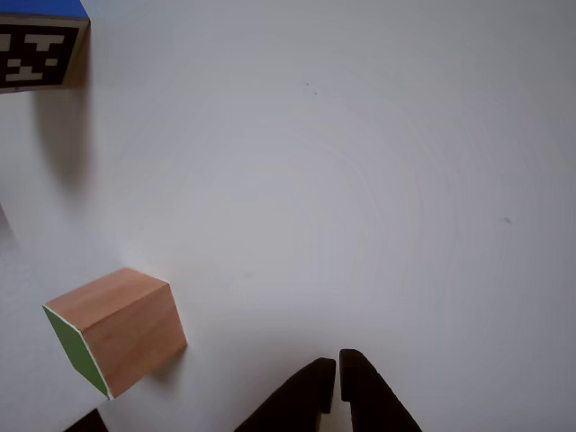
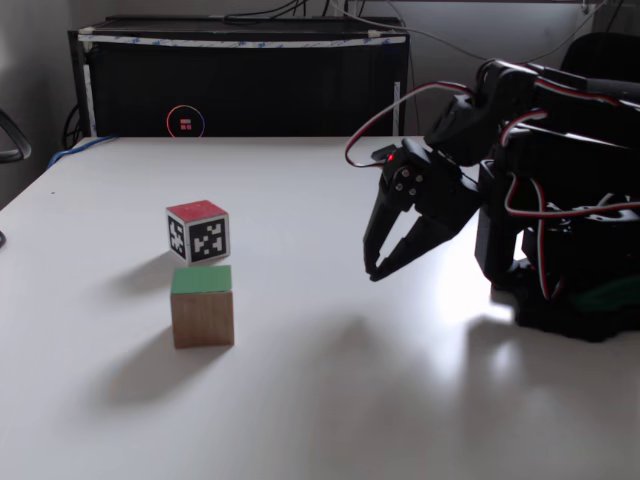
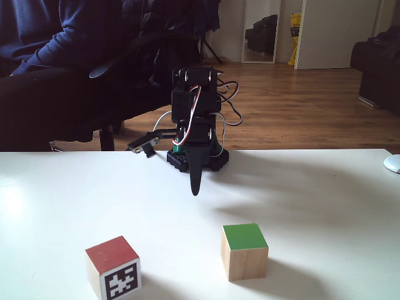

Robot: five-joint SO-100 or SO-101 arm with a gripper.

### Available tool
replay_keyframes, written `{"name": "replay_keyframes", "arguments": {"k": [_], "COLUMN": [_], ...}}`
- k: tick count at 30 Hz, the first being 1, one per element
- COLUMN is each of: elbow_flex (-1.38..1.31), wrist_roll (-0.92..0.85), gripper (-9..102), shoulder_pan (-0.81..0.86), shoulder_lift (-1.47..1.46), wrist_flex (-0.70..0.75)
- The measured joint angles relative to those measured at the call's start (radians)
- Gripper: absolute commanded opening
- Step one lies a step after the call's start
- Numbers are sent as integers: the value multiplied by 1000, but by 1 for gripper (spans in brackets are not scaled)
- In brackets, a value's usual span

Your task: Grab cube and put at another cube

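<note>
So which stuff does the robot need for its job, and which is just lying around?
Needed: the green-faced wooden cube, the red-topped marker cube, the gripper.

Just lying around: the white mouse at the table's edge, the black box behind the table.

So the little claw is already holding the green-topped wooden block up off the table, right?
Not quite. In a fixed view the green-topped wooden block sits on the white table, beside the red-topped cube. The end effector hangs apart from it, closed and empty.

Wood-grain cube, matt white table, black plastic hand
</note>
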Motion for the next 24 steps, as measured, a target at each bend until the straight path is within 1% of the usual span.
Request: {"name": "replay_keyframes", "arguments": {"k": [11, 13, 16, 18, 21, 24], "elbow_flex": [0, 0, -32, -101, -256, -469], "wrist_roll": [17, 18, 52, 81, 120, 158], "gripper": [0, 10, 18, 25, 31, 33], "shoulder_pan": [-14, -14, -26, -51, -107, -144], "shoulder_lift": [0, 0, 0, -25, -218, -541], "wrist_flex": [5, 5, -29, -48, -69, -72]}}
